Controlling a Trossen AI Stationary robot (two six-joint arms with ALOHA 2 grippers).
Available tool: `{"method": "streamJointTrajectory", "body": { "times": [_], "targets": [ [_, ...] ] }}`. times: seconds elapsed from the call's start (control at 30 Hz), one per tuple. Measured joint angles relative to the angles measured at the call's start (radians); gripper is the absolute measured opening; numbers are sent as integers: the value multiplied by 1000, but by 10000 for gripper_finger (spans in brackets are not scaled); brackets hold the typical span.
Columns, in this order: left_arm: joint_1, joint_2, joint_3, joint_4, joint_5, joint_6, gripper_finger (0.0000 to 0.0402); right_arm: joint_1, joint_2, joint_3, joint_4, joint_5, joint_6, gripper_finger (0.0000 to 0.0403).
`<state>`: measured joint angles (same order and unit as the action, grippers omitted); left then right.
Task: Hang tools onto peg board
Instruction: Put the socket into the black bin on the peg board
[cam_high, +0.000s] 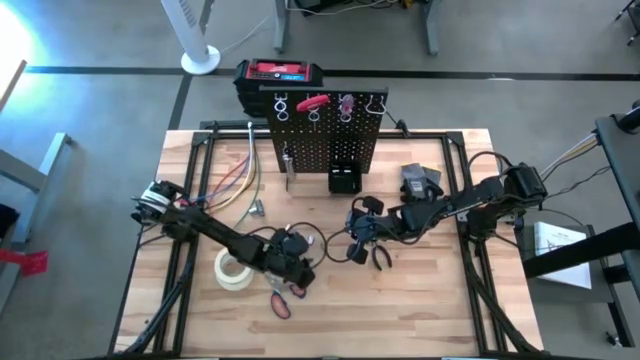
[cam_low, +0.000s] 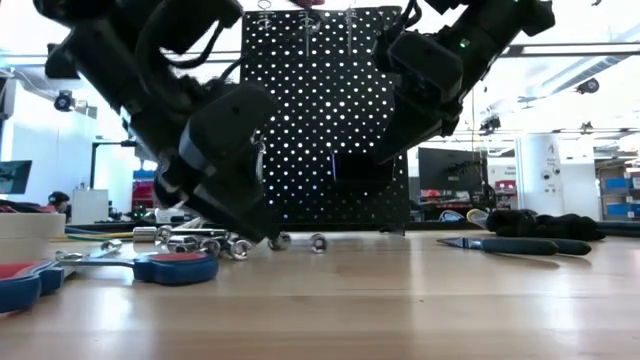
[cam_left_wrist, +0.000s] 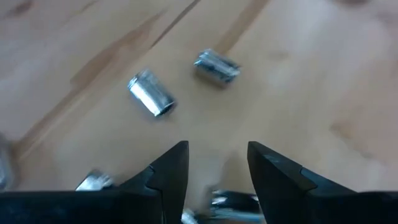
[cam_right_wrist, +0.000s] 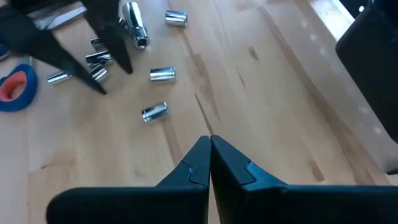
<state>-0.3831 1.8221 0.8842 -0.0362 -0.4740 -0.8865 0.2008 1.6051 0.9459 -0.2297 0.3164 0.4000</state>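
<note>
Spread over small silver sockets (cam_left_wrist: 151, 93), my left gripper (cam_left_wrist: 217, 163) holds nothing — black perforated peg board (cam_high: 322, 140) holds few tools, most remain.

Grey floor (cam_high: 100, 40) with a white fan base (cam_high: 200, 60) behind the wooden table (cam_high: 430, 310)

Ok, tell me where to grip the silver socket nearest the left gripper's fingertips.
Grip that socket across its round barrel, at mid-length, coming straight down from above. It lies on its side on the table, clear of the other socket, so the open left gripper can probably straddle it.
</note>
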Motion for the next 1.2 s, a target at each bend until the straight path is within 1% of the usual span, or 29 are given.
{"method": "streamJointTrajectory", "body": {
  "times": [0.13,0.23,0.33,0.43,0.53,0.6,0.73,0.8,0.87,1.0,1.13,1.2],
  "targets": [
    [15,7,15,10,-16,126,154,9,10,-1,8,-4,-3,0],
    [22,25,13,38,-35,202,154,32,47,-11,21,-26,-67,2],
    [22,40,9,56,-35,232,153,45,108,-21,59,-36,-123,25],
    [15,39,9,65,-36,234,153,43,180,-21,122,-70,-166,73],
    [3,34,10,64,-37,234,153,41,253,-21,206,-82,-197,137],
    [-7,32,12,64,-37,232,153,40,284,-16,224,-78,-207,181],
    [-21,31,9,54,-37,209,153,33,306,-11,212,-38,-188,262],
    [-22,31,9,43,-37,199,153,31,304,-11,199,-34,-187,293],
    [-22,31,10,36,-38,195,153,31,293,-13,202,-29,-188,314],
    [-20,31,10,36,-40,194,153,26,281,-19,246,-40,-174,327],
    [-20,30,10,35,-40,194,153,18,287,-17,314,-124,-151,320],
    [-20,30,10,35,-40,193,153,14,300,-16,332,-142,-125,316]
  ]
}}
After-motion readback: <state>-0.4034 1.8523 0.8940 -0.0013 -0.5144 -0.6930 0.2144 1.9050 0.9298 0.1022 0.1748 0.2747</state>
